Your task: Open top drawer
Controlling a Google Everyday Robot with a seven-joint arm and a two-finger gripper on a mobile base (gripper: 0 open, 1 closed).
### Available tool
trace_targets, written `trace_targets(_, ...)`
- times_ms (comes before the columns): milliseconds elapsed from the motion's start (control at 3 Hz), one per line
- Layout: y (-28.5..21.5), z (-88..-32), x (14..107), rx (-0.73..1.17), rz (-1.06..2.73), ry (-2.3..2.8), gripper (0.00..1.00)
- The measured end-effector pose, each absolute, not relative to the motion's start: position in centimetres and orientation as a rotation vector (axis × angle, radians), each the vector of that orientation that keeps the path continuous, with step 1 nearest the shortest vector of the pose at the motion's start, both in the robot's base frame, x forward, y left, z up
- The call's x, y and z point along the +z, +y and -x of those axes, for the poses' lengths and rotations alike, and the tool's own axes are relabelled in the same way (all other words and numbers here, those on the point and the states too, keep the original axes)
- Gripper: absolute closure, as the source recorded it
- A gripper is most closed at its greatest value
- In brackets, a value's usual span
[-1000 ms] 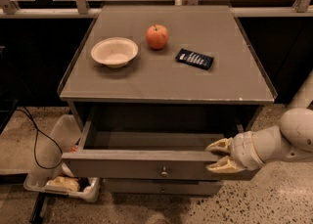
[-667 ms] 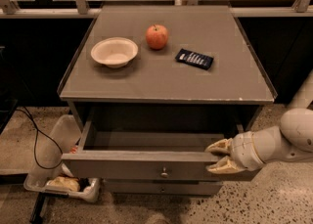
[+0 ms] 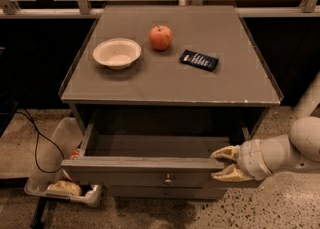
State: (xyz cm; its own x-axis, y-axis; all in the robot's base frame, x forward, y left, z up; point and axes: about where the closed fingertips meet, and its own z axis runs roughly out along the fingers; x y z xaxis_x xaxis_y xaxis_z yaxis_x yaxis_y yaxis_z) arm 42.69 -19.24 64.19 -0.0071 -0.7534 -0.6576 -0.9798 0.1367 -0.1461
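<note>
In the camera view, my gripper [image 3: 214, 165] sits at lower right, clamped over the right end of the front of the top drawer [image 3: 130, 172]. The drawer stands well out across the lower middle, grey inside showing. Little has shifted over the last second, so I judge the pull about finished.

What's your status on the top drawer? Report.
Gripper clamped on top drawer front, right end. Drawer pulled well out, interior showing. Nothing in the way.
</note>
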Motion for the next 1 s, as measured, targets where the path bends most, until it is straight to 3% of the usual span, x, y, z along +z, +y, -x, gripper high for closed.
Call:
trace_targets(667, -19.35, -41.87, 63.76, 0.513, 1.685, 1.778, 0.34)
trace_targets(1000, -19.32, -41.95, 63.94, 0.513, 1.685, 1.777, 0.37)
